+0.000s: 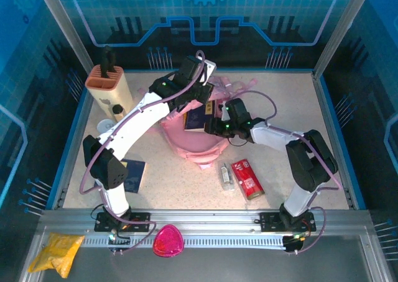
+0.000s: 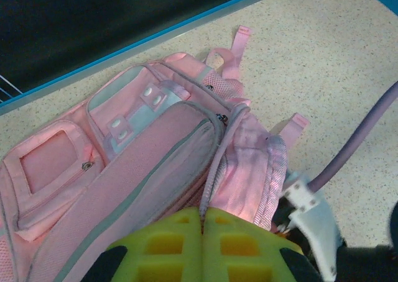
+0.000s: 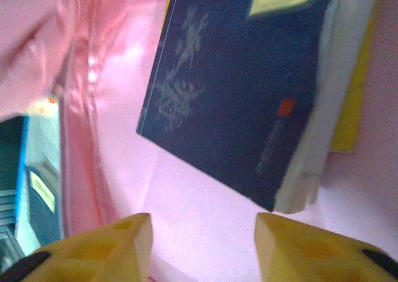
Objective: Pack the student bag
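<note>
The student bag (image 1: 193,146) lies in the middle of the worktop (image 1: 292,108) with one dark blue book (image 3: 230,89) inside. The right gripper (image 3: 202,232) has its fingers apart, just clear of that book, and the left gripper (image 2: 202,248) has its fingers together at the bag's rim. A second blue book (image 1: 134,175), a red packet (image 1: 247,177) and a small tube (image 1: 227,176) lie outside, so packing looks barely begun.

Navy book (image 3: 236,89) covers only back of bag (image 2: 143,164) opening; free lining in front (wide).
</note>
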